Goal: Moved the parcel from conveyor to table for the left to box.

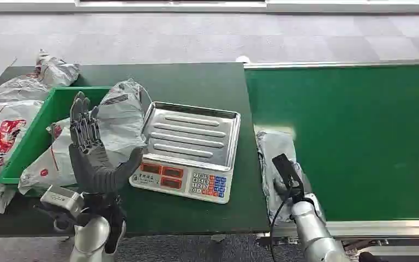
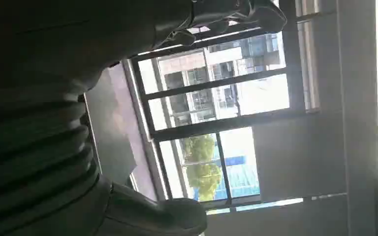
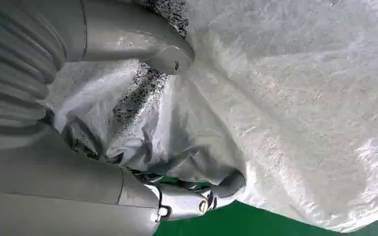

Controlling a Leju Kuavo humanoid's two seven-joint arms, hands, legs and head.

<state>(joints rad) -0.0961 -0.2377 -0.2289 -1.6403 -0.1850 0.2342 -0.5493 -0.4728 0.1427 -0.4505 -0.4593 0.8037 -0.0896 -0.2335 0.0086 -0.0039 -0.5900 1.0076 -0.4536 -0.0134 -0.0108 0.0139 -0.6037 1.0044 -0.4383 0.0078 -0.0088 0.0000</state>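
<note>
While the green box [image 1: 30, 143] at the far left of the counter [image 1: 196, 82] already holds crumpled grey and white parcels, the left robot hand [image 1: 90, 150] is raised beside it, upright, fingers straight and close together, holding nothing. Next comes the weighing scale [image 1: 188, 150] with its bare steel pan, standing between the box and the conveyor [image 1: 360, 136]. On the belt's near left edge lies the grey parcel [image 1: 275, 158], and the right robot hand [image 3: 128, 123] is on it: the right wrist view shows the thumb pressed into the wrinkled plastic and a fingertip curling under a fold, though whether the hand is closed on the bag, and how firm any hold is, I cannot tell. The risk, as I judge it, is the slack film: a pinch on loose wrapping alone could slip during the lift and drop the parcel into the gap between belt and counter, or let it swing into the scale.
</note>
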